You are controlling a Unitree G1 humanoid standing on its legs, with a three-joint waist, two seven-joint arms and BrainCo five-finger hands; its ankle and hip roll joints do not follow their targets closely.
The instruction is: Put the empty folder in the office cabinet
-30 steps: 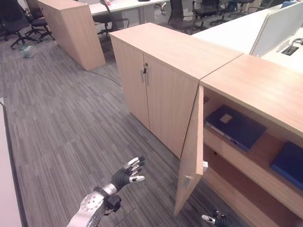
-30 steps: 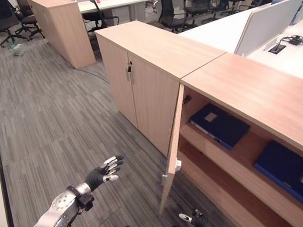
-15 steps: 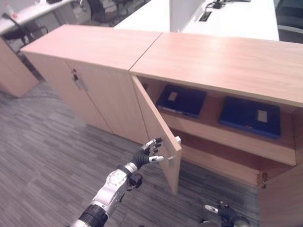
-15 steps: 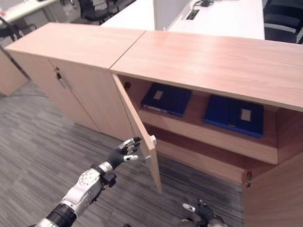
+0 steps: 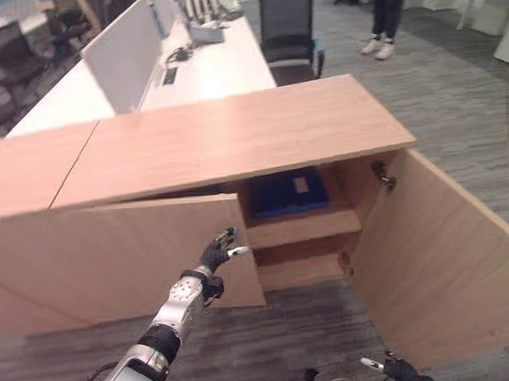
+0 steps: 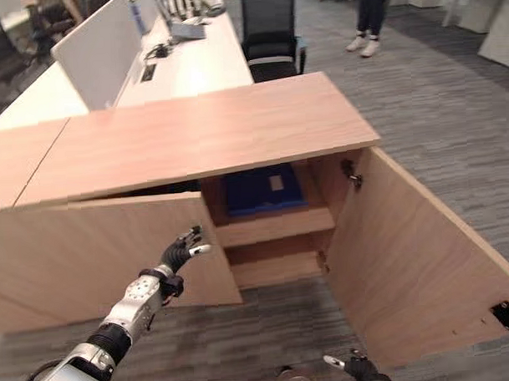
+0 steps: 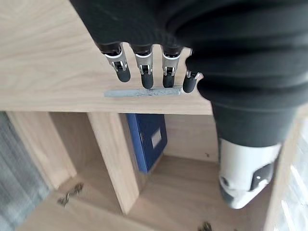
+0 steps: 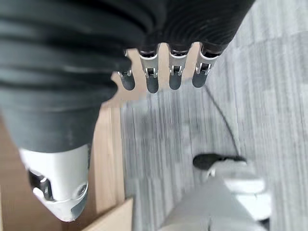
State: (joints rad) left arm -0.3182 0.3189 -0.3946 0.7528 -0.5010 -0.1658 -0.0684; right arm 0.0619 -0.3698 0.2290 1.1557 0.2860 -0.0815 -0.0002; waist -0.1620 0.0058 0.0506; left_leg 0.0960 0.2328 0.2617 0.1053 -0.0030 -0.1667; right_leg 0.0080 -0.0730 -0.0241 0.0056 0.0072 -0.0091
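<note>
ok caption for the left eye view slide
Left hand open at the left door of the office cabinet, blue folders on its shelf.

head eyes down on cabinet (image 5: pixel 236 141), wrists close

Two blue folders lie in one cabinet (image 5: pixel 236 133) with two open doors.

This is an open-plan office. A low wooden cabinet (image 5: pixel 236 137) stands with both doors open, two blue folders (image 5: pixel 288 192) lying on its shelf. Behind it runs a long white worktop (image 5: pixel 208 67) split by a pale divider screen (image 5: pixel 120 53), with a black swivel chair (image 5: pixel 286 30) drawn up beside it. Grey striped carpet (image 5: pixel 452 100) covers the floor, where a person's legs (image 5: pixel 386 19) stand in the background.
</note>
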